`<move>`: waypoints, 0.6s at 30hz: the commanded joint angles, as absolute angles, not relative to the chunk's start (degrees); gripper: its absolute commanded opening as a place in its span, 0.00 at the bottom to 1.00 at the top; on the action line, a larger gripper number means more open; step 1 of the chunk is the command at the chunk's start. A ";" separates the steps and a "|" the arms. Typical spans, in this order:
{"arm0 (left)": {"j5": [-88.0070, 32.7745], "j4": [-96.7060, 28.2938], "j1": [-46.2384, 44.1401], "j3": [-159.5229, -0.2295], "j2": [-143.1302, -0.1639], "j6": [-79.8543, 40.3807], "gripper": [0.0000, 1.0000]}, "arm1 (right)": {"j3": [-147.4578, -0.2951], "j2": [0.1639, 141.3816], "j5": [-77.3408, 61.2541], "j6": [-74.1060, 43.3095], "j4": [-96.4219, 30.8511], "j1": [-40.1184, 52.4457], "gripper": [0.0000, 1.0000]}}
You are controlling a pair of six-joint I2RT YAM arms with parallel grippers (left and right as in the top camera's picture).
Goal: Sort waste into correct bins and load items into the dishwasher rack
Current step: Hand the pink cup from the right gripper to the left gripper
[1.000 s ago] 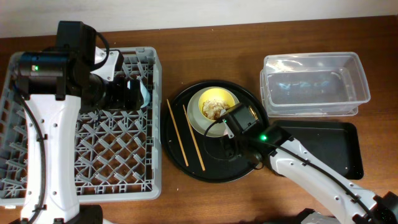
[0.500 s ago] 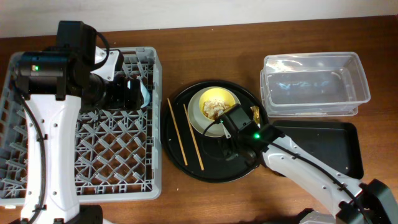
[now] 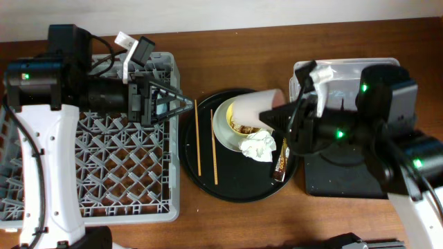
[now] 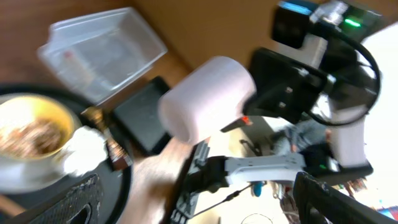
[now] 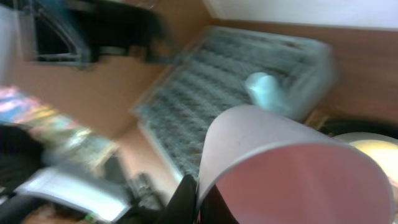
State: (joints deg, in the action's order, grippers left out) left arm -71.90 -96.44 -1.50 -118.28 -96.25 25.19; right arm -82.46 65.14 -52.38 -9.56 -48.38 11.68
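Note:
My right gripper is shut on the rim of the pink cup and holds it tilted above the yellow bowl, which holds tan food scraps and sits on the pale plate. The cup fills the right wrist view and shows in the left wrist view. White tissue and the gold wrapper lie on the round black tray. Two chopsticks lie on its left. My left gripper is open and empty over the grey rack, pointing right. The light-blue cup sits in the rack.
The round black tray sits between the rack and the bins. The clear tub stands at the back right, partly hidden by my right arm. The shallow black tray lies in front of it.
My right arm has risen with the pink cup in its grip, uncovering the tissue and wrapper. My left gripper has turned to point right, fingers apart.

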 commanded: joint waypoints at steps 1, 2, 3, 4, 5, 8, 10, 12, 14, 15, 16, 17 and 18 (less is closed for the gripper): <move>-79.94 -96.42 -4.21 -118.24 -95.81 31.86 0.96 | -82.72 68.97 -81.36 -7.73 -40.77 10.11 0.04; -79.96 -96.12 -4.99 -118.24 -95.81 31.86 0.96 | -82.72 70.00 -85.84 -7.75 -38.48 10.11 0.04; -80.20 -95.77 -5.82 -118.24 -95.81 31.83 0.96 | -82.72 70.94 -88.47 -7.73 -36.91 10.11 0.04; -80.20 -95.55 -6.79 -118.24 -95.81 31.83 0.96 | -82.72 71.77 -88.90 -7.73 -36.49 10.11 0.04; -80.16 -95.37 -7.53 -118.24 -95.81 31.83 0.96 | -82.72 72.18 -88.90 -7.73 -36.14 10.13 0.04; -79.75 -93.47 -8.97 -118.24 -95.81 31.81 0.92 | -82.74 71.48 -88.90 -7.79 -34.50 11.14 0.04; -79.75 -93.58 -10.13 -118.24 -95.81 31.81 0.92 | -82.74 70.96 -88.90 -7.99 -32.38 11.73 0.04; -79.77 -93.97 -12.21 -118.24 -95.81 31.79 0.91 | -82.74 71.09 -88.68 -7.94 -31.35 11.70 0.04; -79.99 -95.13 -14.44 -118.24 -95.81 31.81 0.92 | -82.74 71.11 -87.70 -7.97 -29.30 11.70 0.04; -79.90 -95.26 -15.40 -118.24 -95.81 31.81 0.91 | -82.74 71.11 -87.70 -7.97 -28.62 11.70 0.04; -79.75 -95.24 -16.32 -118.24 -95.81 31.81 0.90 | -82.74 71.11 -87.70 -7.97 -28.47 11.70 0.04; -79.75 -95.24 -16.86 -118.24 -95.81 31.81 0.89 | -82.74 71.11 -87.64 -7.94 -28.42 11.70 0.04; -79.75 -95.24 -17.26 -118.24 -95.81 31.79 0.84 | -82.74 71.11 -87.59 -7.94 -28.18 11.55 0.04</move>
